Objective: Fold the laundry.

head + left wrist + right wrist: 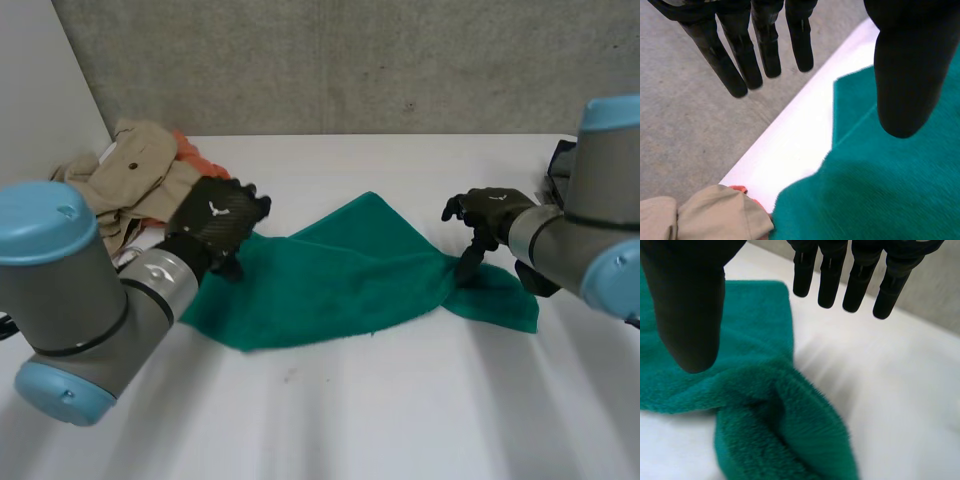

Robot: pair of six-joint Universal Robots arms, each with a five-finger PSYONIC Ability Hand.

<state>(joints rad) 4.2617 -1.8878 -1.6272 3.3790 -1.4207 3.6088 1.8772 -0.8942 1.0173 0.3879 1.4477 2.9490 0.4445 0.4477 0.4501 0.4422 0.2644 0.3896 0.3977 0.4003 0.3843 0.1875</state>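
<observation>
On the worktop [400,420], the towel [350,275] lies beneath the left hand [222,222] and right hand [492,212], both spread wide and empty.

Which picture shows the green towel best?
The head view: almost the whole green towel lies spread on the white table. The left wrist view shows one end, the right wrist view a bunched fold.

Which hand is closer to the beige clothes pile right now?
Left. The left hand is just beside the beige clothes pile; the right hand is across the green towel, at its opposite end.
</observation>
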